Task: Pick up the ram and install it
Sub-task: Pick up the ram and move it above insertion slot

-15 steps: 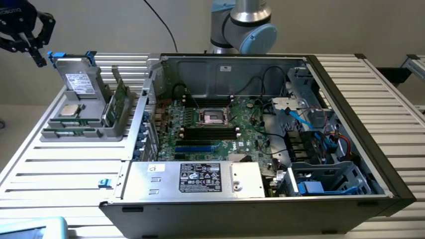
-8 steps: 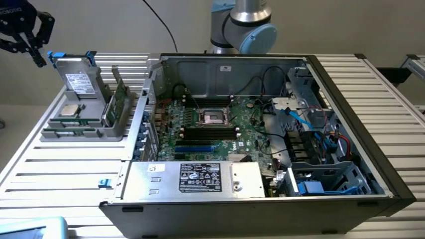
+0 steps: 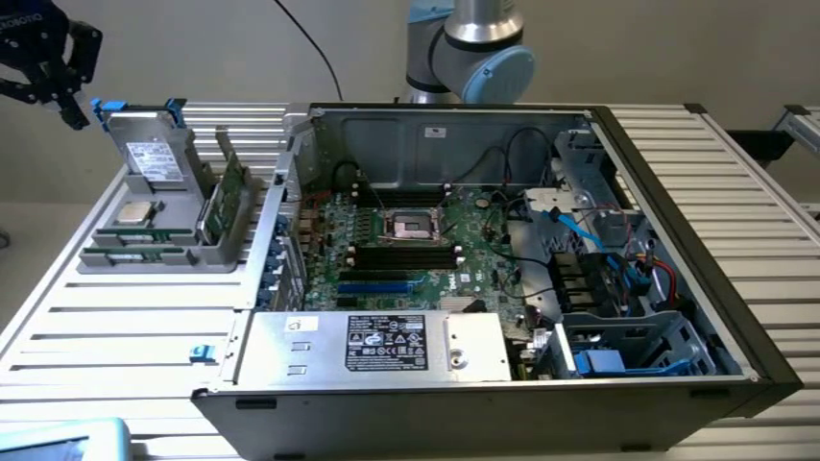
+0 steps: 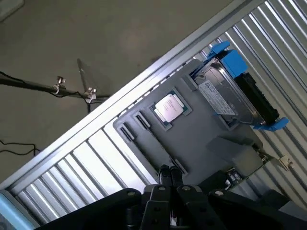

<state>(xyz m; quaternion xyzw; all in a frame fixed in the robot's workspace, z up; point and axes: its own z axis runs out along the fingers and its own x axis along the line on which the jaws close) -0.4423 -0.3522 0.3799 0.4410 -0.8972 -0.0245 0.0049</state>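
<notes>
In the exterior view, the black claw (image 3: pixel 64 96) hangs high at the far end of the exterior view's left, above the corner of the slatted metal table (image 3: pixel 115 327). Its fingers are drawn together with nothing between them. The ram, a long thin green circuit-board stick (image 3: pixel 229 204), stands on its long edge in the grey plastic holder (image 3: pixel 167 257). It sits on the near side of the square silver processor chip (image 3: pixel 134 213), left of the open black computer case (image 3: pixel 448 130), with the grey boxy drive (image 3: pixel 156 158) beyond the chip. The dark memory slots (image 3: pixel 403 257) lie on the motherboard inside the case.

The ram looks light and stiff but brittle, and thin enough to tilt in a pinch. The exposed top edge, taken across the board's flat faces near its middle, seems the safest hold, away from the contact edge seated in the holder.

In the wrist view, the claw (image 4: pixel 168 173) shows its two fingertips pressed together and empty. It hovers over the near rim of the holder (image 4: pixel 192 143), with the processor chip (image 4: pixel 169 108) and the blue-bracketed drive (image 4: pixel 225 91) beyond.
</notes>
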